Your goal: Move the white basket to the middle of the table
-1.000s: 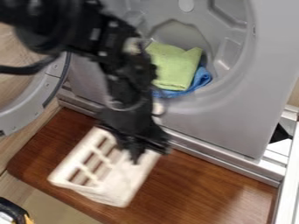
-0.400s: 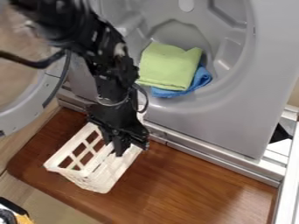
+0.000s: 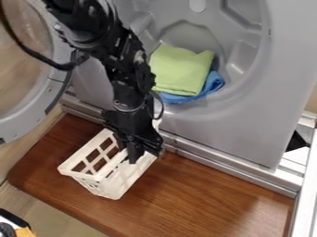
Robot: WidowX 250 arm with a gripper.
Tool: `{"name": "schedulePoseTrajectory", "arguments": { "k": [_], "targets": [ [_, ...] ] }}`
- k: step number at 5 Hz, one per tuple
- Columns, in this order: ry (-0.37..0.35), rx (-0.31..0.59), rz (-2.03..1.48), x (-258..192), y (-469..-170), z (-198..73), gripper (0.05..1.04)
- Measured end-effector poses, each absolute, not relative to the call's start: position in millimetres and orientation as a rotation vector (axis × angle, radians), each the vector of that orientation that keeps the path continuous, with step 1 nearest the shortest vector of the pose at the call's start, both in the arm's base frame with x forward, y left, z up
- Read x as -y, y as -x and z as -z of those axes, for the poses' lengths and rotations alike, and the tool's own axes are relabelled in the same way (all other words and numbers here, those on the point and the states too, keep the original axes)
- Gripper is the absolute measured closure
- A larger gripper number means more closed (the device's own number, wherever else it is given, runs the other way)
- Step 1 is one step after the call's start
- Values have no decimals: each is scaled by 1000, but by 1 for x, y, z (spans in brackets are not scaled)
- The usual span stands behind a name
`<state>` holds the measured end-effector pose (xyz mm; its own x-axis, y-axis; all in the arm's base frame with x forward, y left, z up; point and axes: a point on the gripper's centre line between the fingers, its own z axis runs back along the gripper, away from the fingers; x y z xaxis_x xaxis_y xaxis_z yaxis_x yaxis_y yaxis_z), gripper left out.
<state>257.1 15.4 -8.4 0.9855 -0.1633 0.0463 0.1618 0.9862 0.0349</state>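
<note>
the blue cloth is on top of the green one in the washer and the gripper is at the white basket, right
The order is wrong: the camera view shows the green cloth on top of the blue cloth in the washer. The gripper is at the white basket.

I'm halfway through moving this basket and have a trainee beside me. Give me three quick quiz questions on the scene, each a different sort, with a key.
1. True or false: the blue cloth lies on top of the green cloth.
2. Multiple choice: in the view, which thing does the hand overlap?
A) the basket
B) the blue cloth
C) the round door
3. Fill in the word: in the view, the basket has to go mainly toward the ____ to reach the middle of the table.

Key: 1. False. 2. A. 3. right.
</note>
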Motion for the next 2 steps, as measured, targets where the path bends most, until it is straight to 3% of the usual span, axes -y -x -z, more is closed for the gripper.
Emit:
{"name": "schedulePoseTrajectory", "arguments": {
  "k": [1, 2],
  "targets": [
    [-33, 68, 167, -14, -261, 15, 952],
    [-42, 98, 156, -12, -262, 17, 752]
  ]
}}
